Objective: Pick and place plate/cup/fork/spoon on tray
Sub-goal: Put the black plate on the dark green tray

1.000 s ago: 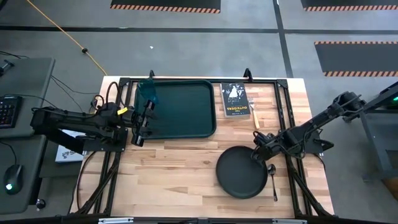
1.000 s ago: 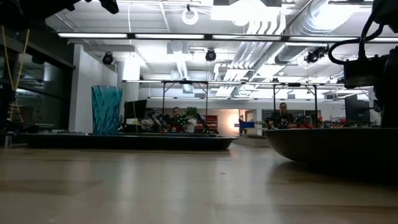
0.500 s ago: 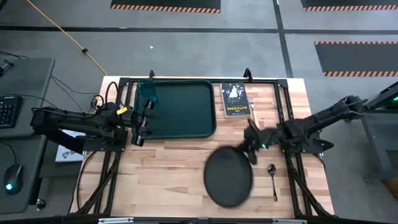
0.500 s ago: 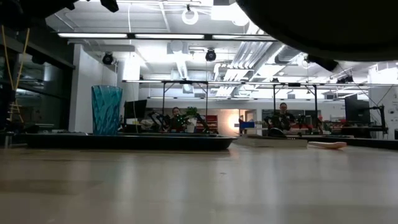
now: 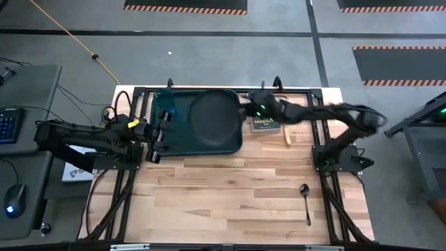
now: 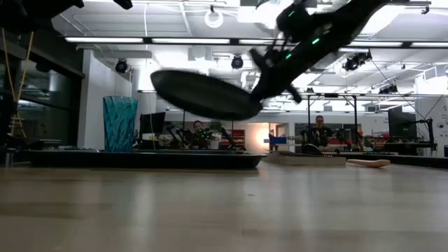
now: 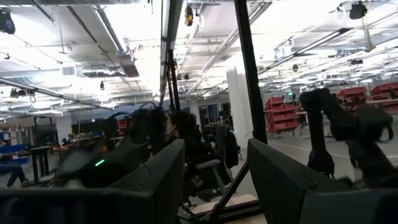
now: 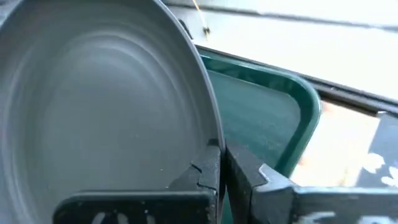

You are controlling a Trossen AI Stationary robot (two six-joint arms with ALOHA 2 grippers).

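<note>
The dark round plate (image 5: pixel 212 115) hangs tilted above the dark green tray (image 5: pixel 182 143), which lies at the table's far left. My right gripper (image 5: pixel 247 111) is shut on the plate's right rim; it also shows in the low view (image 6: pixel 257 89). The teal cup (image 5: pixel 165 102) stands upright in the tray's far left corner. The fork (image 5: pixel 286 130) lies beside the black book (image 5: pixel 266 123). The spoon (image 5: pixel 305 201) lies near the right front. My left gripper (image 7: pixel 214 186) is open and empty at the tray's left edge (image 5: pixel 155 138). My right gripper pinches the plate's rim (image 8: pixel 213 140) between its two fingers (image 8: pixel 205 177), one on the upper face and one on the underside. The fingers come from the table's right side. The plate (image 6: pixel 203 94) is lifted clear above the tray and tilted.
The book lies right of the tray, partly under my right arm (image 5: pixel 313 111). A black frame (image 5: pixel 317 150) runs round the table. Bare wood (image 5: pixel 223 195) fills the near half. People sit in the room beyond (image 6: pixel 318 129).
My right gripper has lifted the plate off the table's near right part and carried it up and toward the far left, over the tray. The plate has gone from lying flat on the wood to hanging tilted in the air.
</note>
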